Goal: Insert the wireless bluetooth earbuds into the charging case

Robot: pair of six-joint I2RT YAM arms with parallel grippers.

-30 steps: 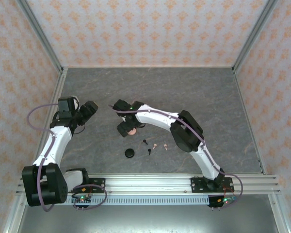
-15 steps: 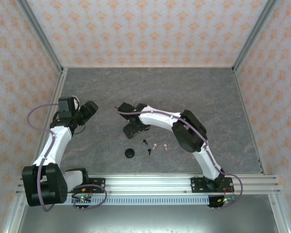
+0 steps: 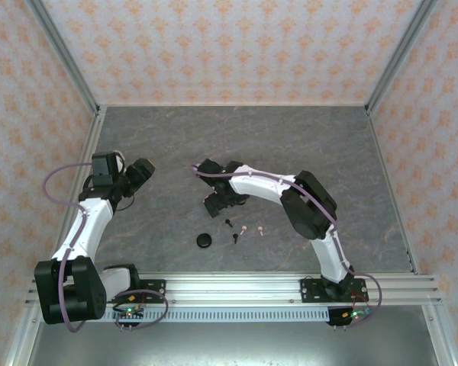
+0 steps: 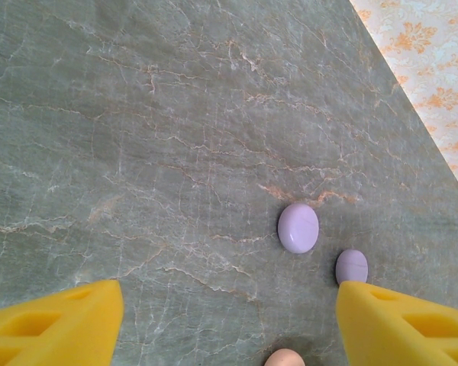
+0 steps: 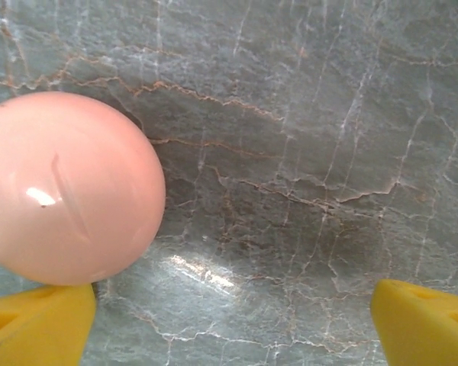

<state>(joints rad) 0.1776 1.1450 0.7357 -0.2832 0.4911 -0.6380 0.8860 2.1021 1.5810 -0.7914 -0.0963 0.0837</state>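
1. Over the last second the right pincer (image 3: 218, 203) had slid to the right across the tabletop (image 3: 290, 137), with its jaws wide apart throughout and nothing in them. The left arm, the earbuds and the black case (image 3: 204, 240) had not stirred.
2. That slide had carried it off the pink case (image 5: 69, 187). A second before, the case had shown under the pincer from above. Now, in the wrist view, it lay out to the left, just beside one yellow finger (image 5: 38, 320), with bare stone across the rest of the gap.
3. To my eye this meant no grasp on that case was near, and the task had hardly begun, since every earbud I could see lay loose.
4. The two black earbuds (image 3: 227, 223) lay just on the near side of the right pincer, and the two pink earbuds (image 3: 245, 230) were near, a little further right.
5. The left pincer (image 3: 143, 169) hung well apart from them, spread wide and empty. Ahead of its fingers (image 4: 53, 324) lay two lilac rounded pieces (image 4: 298, 227); I could not tell what they were.
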